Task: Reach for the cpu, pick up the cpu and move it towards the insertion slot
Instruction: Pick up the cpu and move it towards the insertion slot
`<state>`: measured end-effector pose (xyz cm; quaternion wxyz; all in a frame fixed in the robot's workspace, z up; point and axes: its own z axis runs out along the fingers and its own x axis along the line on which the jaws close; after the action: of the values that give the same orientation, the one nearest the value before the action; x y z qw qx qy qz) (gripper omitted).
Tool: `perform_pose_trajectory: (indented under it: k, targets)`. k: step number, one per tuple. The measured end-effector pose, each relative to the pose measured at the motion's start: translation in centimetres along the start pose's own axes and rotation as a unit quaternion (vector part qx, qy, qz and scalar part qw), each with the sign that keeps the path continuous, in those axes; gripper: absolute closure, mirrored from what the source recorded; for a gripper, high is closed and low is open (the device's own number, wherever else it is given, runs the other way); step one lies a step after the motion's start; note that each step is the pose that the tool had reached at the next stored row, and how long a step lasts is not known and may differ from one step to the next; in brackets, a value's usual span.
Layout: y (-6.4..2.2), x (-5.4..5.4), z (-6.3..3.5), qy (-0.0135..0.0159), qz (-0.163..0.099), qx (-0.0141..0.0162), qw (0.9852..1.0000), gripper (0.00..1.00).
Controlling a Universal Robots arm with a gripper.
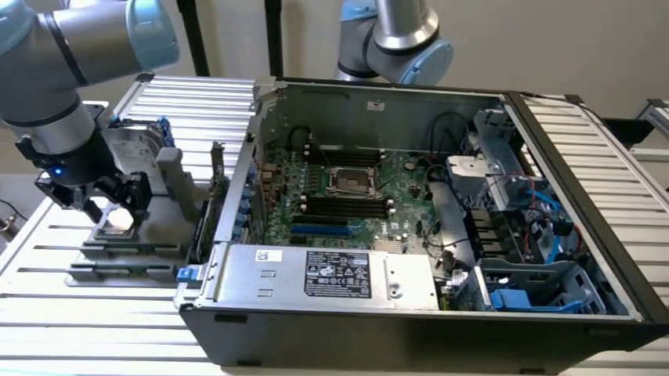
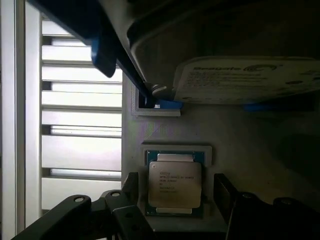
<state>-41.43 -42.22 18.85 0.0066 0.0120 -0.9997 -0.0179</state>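
cpu (image 1: pixel 115 222) partly hidden behind gripper (image 1: pixel 113 208) in exterior view | cpu lettering too small to be read | hard drive (image 2: pixel 250 80) label cut off at picture edge | fingers (image 2: pixel 223 192) cropped and blurred

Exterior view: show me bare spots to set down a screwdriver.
Bare table slats: between the gray fixture and the near edge, and on the exterior view's right of the computer case. Crowded: the fixture, where the open gripper straddles the cpu, and inside the case.

Small flat square silvery-topped cpu (image 2: pixel 175 183) lies in pale grey holder (image 2: pixel 177 150). Black gripper (image 2: pixel 176 194) fingers spread either side of cpu, not touching. White-labelled silver hard drive (image 2: pixel 250 80) nearby. White slatted table (image 2: pixel 80 125) alongside holder.
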Motion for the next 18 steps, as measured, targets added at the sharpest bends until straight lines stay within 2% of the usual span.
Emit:
perform_pose_trajectory:
  k: [12, 13, 14, 15, 16, 18]
  targets:
    - [0.04, 0.12, 0.2, -0.0001, 0.004, 0.0, 1.0, 0.29]
    - [0.05, 0.13, 0.2, -0.0001, 0.004, 0.0, 1.0, 0.31]
    - [0.06, 0.13, 0.21, -0.0001, 0.004, -0.0001, 1.0, 0.37]
    - [0.07, 0.13, 0.22, -0.0002, 0.004, -0.0001, 1.0, 0.37]
    - [0.09, 0.13, 0.22, -0.0002, 0.005, -0.0001, 1.0, 0.44]
    - [0.11, 0.13, 0.23, -0.0002, 0.005, -0.0001, 1.0, 0.46]
